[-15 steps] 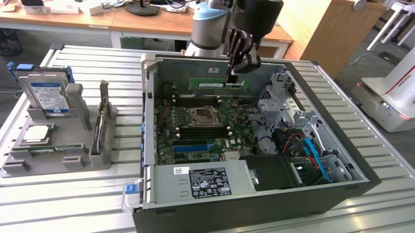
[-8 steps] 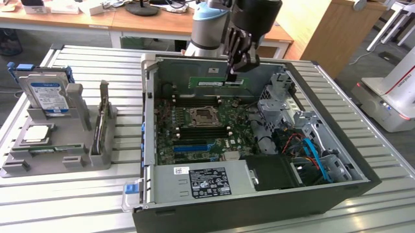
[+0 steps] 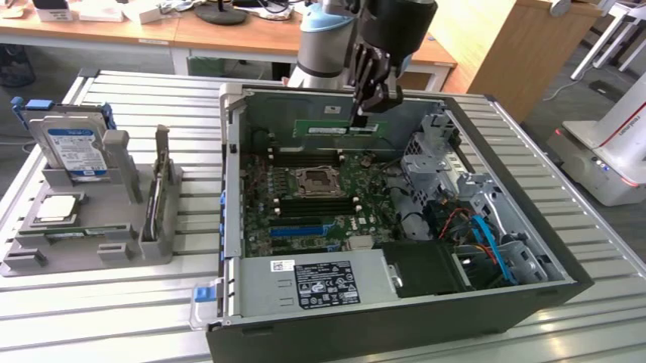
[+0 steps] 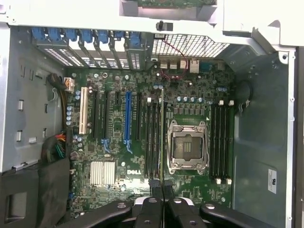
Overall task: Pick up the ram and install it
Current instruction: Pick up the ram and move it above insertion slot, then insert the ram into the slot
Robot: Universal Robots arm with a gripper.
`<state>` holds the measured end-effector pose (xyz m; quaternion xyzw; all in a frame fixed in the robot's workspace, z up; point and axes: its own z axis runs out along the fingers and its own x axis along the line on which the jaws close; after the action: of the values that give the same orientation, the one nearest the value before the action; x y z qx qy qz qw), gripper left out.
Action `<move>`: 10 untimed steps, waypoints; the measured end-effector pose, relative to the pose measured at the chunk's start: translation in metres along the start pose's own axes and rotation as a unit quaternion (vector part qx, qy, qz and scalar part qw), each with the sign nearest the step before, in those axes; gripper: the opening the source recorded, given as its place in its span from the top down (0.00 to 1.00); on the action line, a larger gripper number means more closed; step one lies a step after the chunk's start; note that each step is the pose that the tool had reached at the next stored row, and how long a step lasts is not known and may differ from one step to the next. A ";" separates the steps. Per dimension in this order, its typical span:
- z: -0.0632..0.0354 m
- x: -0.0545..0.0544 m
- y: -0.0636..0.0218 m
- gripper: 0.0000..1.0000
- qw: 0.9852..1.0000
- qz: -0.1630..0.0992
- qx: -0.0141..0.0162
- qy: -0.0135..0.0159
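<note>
1. At the far left of the exterior view we see a gray holder on the slatted metal table. A blue-labelled hard drive stands upright in its far part, and a square silver processor chip lies flat nearer to us.
2. Right of the holder stands the open computer case, with its green motherboard facing up.
3. Near the middle of the board sits the empty processor socket, with black memory slots on either side of it.
4. The ram hangs over the far part of the board, close to the case's far wall and above the socket area. It is a long green stick held level.
5. The gripper comes down from the arm over the far wall. Its claw is clamped together on the ram near the stick's right end.
6. In the wrist view we see the ram edge-on as a thin line running out from between the black fingers. It lines up along the bank of slots just beside the socket. The exterior view shows that it does not touch a slot.
7. On the near side of the case lies the power supply with a black label.
8. Further right are a metal drive cage and blue cables.
9. At the far right, off the table, stands a white machine.
</note>
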<state>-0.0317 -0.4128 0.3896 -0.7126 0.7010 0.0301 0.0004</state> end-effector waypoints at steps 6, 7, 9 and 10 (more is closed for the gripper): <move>0.0073 0.000 -0.0003 0.88 1.000 0.000 0.000 0.000; 0.0074 0.000 -0.0003 0.88 1.000 0.000 0.000 0.000; 0.0076 0.000 -0.0003 0.88 1.000 0.000 0.000 0.000; 0.0076 0.000 -0.0003 0.88 1.000 0.000 0.000 0.000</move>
<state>-0.0317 -0.4128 0.3820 -0.7126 0.7010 0.0301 0.0004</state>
